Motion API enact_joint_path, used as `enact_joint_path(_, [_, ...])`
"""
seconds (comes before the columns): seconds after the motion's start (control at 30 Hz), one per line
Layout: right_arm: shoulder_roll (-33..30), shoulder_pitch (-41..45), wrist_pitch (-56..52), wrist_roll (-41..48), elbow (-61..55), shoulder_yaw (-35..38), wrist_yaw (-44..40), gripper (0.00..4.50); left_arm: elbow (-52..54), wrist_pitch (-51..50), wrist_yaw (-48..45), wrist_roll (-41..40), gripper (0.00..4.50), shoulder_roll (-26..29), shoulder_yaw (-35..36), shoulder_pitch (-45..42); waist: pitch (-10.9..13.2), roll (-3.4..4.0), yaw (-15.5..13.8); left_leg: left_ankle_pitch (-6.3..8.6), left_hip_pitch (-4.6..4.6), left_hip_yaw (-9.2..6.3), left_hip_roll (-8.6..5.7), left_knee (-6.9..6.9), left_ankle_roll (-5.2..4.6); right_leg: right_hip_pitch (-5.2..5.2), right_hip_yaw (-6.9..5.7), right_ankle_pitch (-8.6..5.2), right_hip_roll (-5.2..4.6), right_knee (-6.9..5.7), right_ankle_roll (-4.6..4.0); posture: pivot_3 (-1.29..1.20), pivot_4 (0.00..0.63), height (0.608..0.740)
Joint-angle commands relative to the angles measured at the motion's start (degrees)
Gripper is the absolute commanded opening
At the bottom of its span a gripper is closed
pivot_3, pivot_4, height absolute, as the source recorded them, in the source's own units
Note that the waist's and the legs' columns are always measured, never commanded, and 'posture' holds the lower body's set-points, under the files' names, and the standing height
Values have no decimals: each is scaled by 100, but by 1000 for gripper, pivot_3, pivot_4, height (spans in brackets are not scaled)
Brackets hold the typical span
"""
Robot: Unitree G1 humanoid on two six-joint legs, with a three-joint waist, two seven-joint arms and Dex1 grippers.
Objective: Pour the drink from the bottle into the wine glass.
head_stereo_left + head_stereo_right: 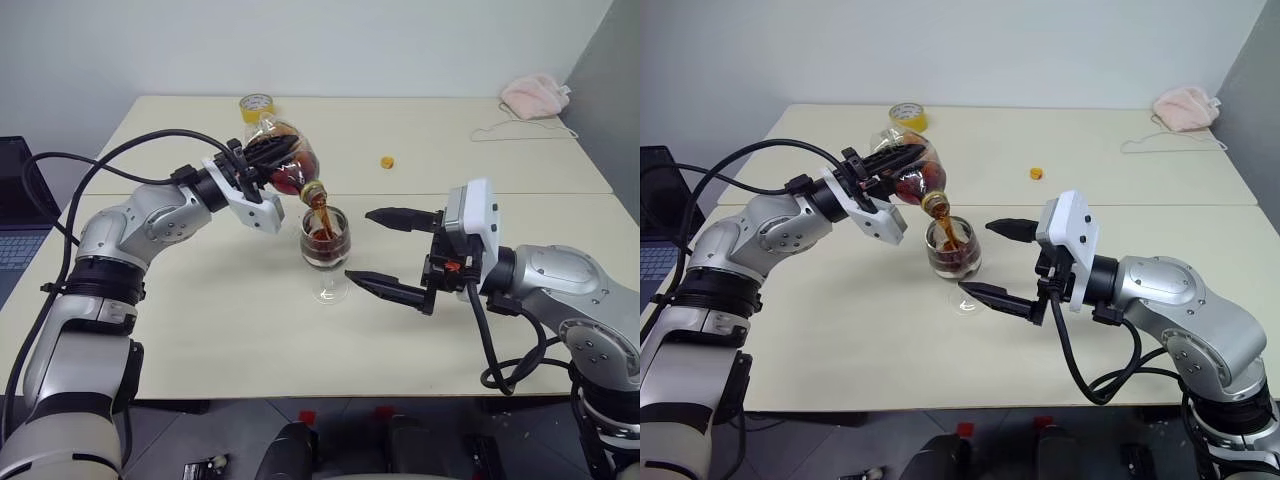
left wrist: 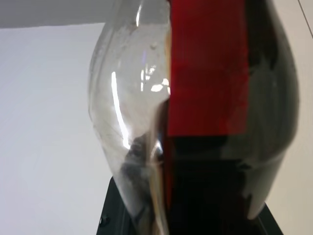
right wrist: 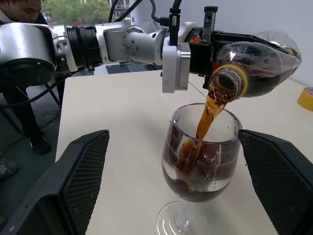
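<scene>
Nearest, the right tool [image 1: 391, 252] lies level at the wine glass's right side, its two black fingers [image 3: 80, 181] spread wide apart to either side of the bowl and stem without touching them; it holds nothing and looks to be guarding the glass rather than gripping it; the wine glass [image 1: 325, 250] stands upright on its foot on the near half of the pale worktop [image 1: 200, 320], its bowl partly filled with the drink [image 3: 195, 166], dark brown and foaming; just above and left of the rim, the bottle [image 1: 285, 162] is tipped mouth-down, uncapped, a brown stream falling from its mouth into the bowl; the left tool [image 1: 250, 160] is clamped together on the bottle's body, arm reaching in from the left; so the pour itself is the step in hand, with liquid left in the bottle's low side; next, I judge, the tilt must be held steady over the rim, then eased back upright before the glass overfills; farther off lie a small yellow cap [image 1: 386, 161], a yellow tape roll [image 1: 256, 105] and a pink cloth [image 1: 534, 95] at the far right
</scene>
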State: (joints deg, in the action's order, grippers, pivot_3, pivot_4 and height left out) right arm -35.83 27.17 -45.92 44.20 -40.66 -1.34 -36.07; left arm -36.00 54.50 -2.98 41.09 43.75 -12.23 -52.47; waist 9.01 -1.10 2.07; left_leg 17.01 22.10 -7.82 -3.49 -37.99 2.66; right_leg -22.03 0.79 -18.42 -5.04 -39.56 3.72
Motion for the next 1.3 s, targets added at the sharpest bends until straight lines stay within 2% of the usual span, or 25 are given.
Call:
enact_joint_path(0.03, [-40, 61, 28, 143, -221, 115, 28, 4500, 59, 34, 165, -30, 756, 152, 45, -183, 0, 0, 0, 0, 0, 0, 0, 0, 0, 0, 0, 0, 0, 0, 0, 0, 150, 740])
enact_joint_path(0.9, [-23, -30, 55, 109, -243, 84, 23, 4500, 67, -39, 110, -146, 756, 146, 80, -117, 0, 0, 36, 0, 1, 1, 0, -1, 0, -3, 1, 0, 0, -6, 0, 0, 150, 740])
enact_joint_path(1.3, [21, -20, 79, 87, -206, 36, 14, 4500, 308, -237, -213, -693, 742, 29, 173, 172, 0, 0, 46, 0, 1, 0, 0, -1, 0, -5, 1, 0, 0, -9, 0, 0, 150, 740])
